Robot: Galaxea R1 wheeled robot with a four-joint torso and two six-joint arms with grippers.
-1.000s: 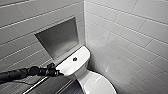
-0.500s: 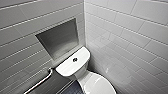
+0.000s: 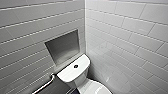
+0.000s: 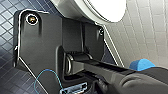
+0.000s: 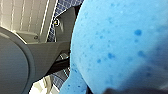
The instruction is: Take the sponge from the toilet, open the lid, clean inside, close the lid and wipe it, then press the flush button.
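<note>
Blue, the sponge (image 5: pixel 120 42) is seen close before the right wrist camera and near the tiled wall (image 4: pixel 150 30), while the left arm (image 4: pixel 45 47), stretched to the toilet (image 3: pixel 70 74) tank a second ago, has been drawn back; the right arm's jaws are nearly shut, while how the left arm's jaws stand cannot be told.

**Toilet in the Corner, Niche Above**

The toilet (image 3: pixel 82 80) stands where the left wall (image 3: pixel 30 30) and right wall (image 3: pixel 130 37) meet. Its tank (image 3: pixel 72 73) backs against the left wall, with the flush button (image 3: pixel 75 66) on top. A niche (image 3: pixel 63 47) sits in that wall just above the tank. A rail (image 3: pixel 43 85) runs left of the tank. The lid (image 3: pixel 97 89) lies on the tank's near side.
</note>
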